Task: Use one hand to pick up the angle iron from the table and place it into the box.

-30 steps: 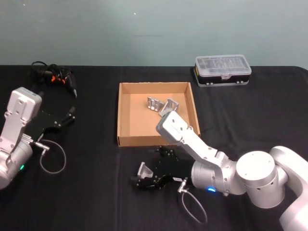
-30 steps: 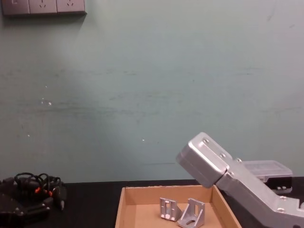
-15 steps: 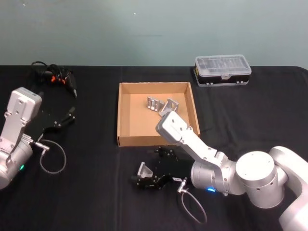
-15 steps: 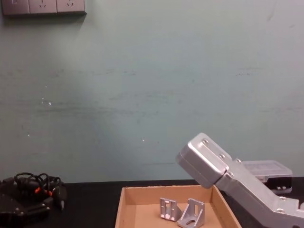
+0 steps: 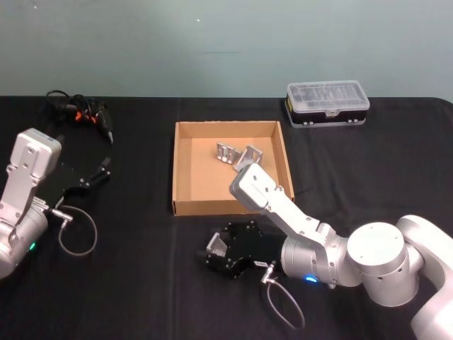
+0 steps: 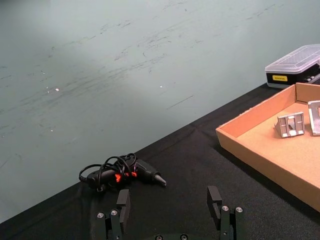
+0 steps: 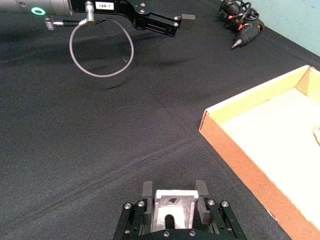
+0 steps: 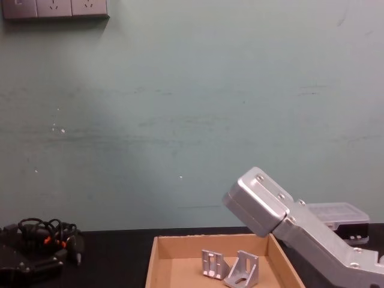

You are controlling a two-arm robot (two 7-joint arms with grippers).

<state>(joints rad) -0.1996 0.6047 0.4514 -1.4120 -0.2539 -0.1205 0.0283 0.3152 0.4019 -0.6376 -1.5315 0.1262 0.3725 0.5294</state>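
Observation:
An angle iron [image 5: 214, 246] [image 7: 173, 203], a small silver bracket, sits between the fingers of my right gripper [image 5: 215, 252] [image 7: 174, 190], which is shut on it just above the black table [image 5: 134, 283], in front of the box. The tan cardboard box [image 5: 226, 207] [image 8: 154, 264] [image 7: 235, 139] holds two more angle irons [image 5: 225, 151] [image 5: 250, 156] near its back wall. My left gripper [image 5: 95, 174] [image 6: 169, 202] stands open with nothing in it at the table's left side, far from the box.
A black case with a clear lid [image 5: 328, 103] stands behind the box to the right. A black tool with orange marks and a coiled cord [image 5: 79, 113] [image 6: 120, 172] lies at the back left. A grey cable loop [image 5: 78, 231] lies by the left arm.
The right gripper has drawn in around the angle iron, which now sits squarely between its fingers. The left arm has not moved.

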